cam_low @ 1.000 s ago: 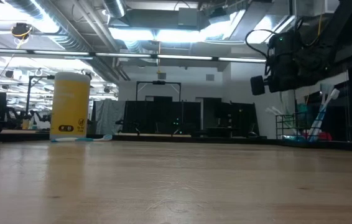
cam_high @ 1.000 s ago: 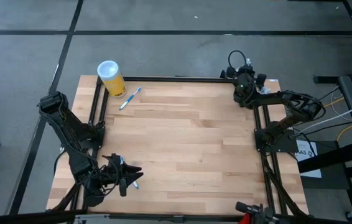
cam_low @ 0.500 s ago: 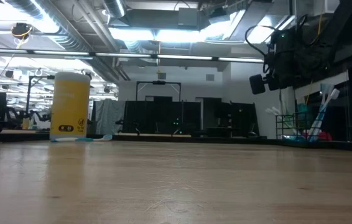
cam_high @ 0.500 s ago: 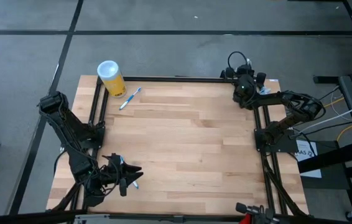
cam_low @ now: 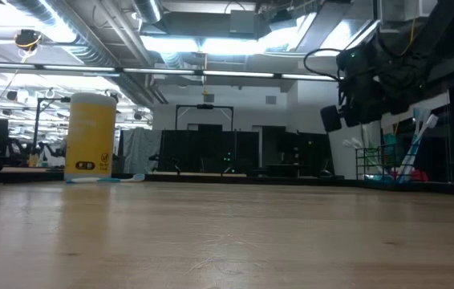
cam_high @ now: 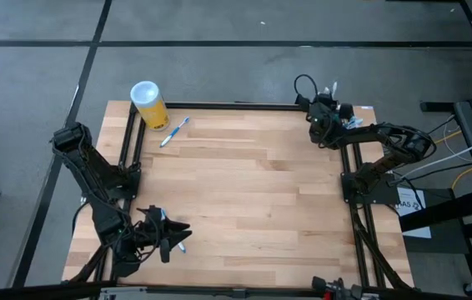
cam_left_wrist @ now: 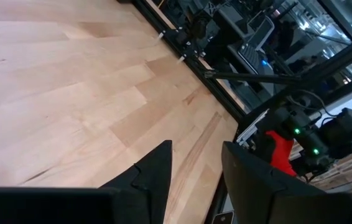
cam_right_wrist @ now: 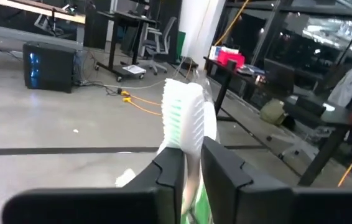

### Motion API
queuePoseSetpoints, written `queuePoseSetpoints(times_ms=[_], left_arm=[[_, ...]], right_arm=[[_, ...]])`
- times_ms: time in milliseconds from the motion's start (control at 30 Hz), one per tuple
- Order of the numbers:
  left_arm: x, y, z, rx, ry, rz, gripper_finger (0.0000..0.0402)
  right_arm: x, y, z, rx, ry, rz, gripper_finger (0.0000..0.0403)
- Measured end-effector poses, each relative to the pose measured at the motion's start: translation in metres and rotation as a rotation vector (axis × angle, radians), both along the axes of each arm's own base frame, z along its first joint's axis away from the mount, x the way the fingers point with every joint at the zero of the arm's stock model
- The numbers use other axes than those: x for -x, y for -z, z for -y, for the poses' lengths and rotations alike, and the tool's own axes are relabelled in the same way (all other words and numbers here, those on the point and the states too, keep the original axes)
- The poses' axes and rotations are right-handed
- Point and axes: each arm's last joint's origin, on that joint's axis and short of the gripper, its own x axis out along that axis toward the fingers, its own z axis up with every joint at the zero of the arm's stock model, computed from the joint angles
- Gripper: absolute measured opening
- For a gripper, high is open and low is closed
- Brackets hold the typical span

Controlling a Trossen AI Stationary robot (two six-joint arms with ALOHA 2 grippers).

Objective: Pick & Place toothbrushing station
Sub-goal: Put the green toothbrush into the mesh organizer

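Note:
My right gripper [cam_high: 326, 102] is above the table's far right corner, shut on a toothbrush [cam_right_wrist: 186, 118] with white bristles and a green handle. It also shows high up in the low view [cam_low: 359, 80]. My left gripper [cam_high: 169, 237] is open and empty, high over the near left of the table, and its fingers stand apart in the left wrist view [cam_left_wrist: 194, 168]. A yellow cup with a white lid [cam_high: 148, 103] stands upright at the far left, with a blue toothbrush [cam_high: 174, 131] lying flat on the table beside it. The black toothbrushing station is in view at the far right. My right gripper pinches the toothbrush between its two fingers [cam_right_wrist: 166, 171], on the neck just below the bristle head [cam_right_wrist: 188, 146]. The head sticks out past the fingertips. The toothbrush lies along the fingers and is lifted clear of the table.
The wooden table top [cam_high: 244, 192] lies bare between the two arms. Black frame rails [cam_high: 128, 146] run along the left, right and far edges. The room beyond the far edge holds desks, chairs and cables.
My right gripper has moved down a little, still shut on the toothbrush.

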Motion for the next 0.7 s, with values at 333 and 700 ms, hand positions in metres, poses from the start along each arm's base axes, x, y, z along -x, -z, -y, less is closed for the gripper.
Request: queuePoseSetpoints(times_ms=[333,700], left_arm=[[0.005,0.000,0.004,0.004,0.024,0.003,0.0096],[0.006,0.002,0.003,-0.021,0.028,-0.017,0.0091]], right_arm=[[0.000,-0.009,-0.010,0.019,-0.035,0.102,0.0082],[0.019,-0.002,-0.002,-0.083,-0.056,0.188,0.0089]])
